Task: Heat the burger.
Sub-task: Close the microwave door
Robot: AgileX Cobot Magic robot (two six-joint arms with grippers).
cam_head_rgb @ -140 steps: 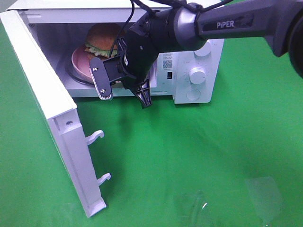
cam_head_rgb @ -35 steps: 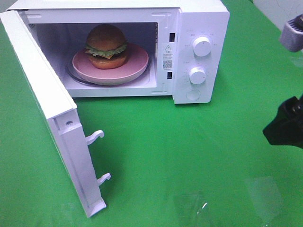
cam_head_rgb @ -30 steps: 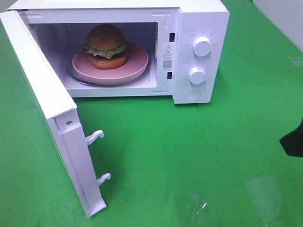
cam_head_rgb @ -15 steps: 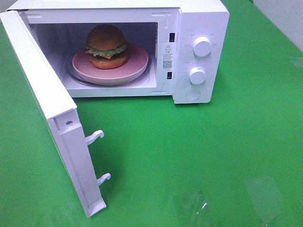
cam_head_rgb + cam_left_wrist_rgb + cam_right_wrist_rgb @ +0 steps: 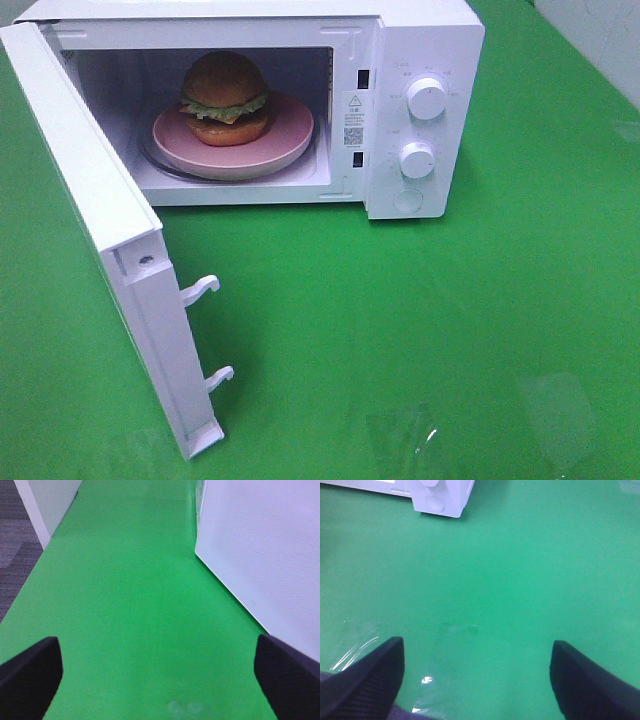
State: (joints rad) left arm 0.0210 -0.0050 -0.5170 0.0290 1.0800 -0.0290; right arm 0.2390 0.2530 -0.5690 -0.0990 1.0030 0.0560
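Note:
The burger [image 5: 224, 97], with a domed brown bun and green-edged filling, sits on a pink plate [image 5: 285, 138] inside the white microwave [image 5: 420, 40], whose door [image 5: 110, 250] swings wide open to the left. No arm shows in the exterior high view. My left gripper [image 5: 157, 677] is open and empty over green cloth, with the outer face of the microwave door [image 5: 260, 545] beside it. My right gripper [image 5: 477, 672] is open and empty over green cloth, well back from the microwave's lower corner and round button [image 5: 436, 501].
The microwave's two dials [image 5: 427, 98] [image 5: 417, 159] and a round button [image 5: 407, 201] face front. Two door latches [image 5: 205, 288] stick out from the door edge. Clear tape patches [image 5: 555, 405] [image 5: 450, 645] lie on the green cloth. A grey floor [image 5: 15, 545] borders the table's edge.
The right arm has pulled back from the microwave opening and left the exterior high view at the right. The burger and plate stay inside; the door has not moved.

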